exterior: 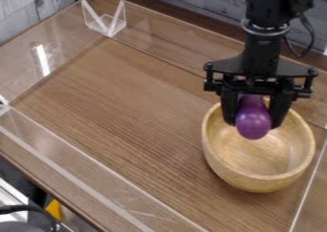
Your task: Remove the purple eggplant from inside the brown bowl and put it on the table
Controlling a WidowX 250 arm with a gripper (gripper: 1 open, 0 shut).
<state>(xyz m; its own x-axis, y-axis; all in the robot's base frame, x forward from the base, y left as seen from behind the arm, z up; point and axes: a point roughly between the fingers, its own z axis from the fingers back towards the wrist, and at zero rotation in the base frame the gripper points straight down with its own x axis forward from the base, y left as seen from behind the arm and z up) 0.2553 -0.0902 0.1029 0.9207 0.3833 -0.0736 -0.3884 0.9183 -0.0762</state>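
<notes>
The purple eggplant [253, 121] hangs in the air, clamped between the black fingers of my gripper [254, 110], which is shut on it. It sits just above the rear part of the brown bowl [262, 169], a round light wooden bowl at the right of the table [128, 112]. The bowl's hollow shows only bare wood. My black arm comes down from the top of the frame, straight over the eggplant.
Low clear acrylic walls [76, 193] edge the tabletop on the left, front and back. A small clear angled stand [105, 18] sits at the far left corner. Bare wood-grain surface spreads left of the bowl.
</notes>
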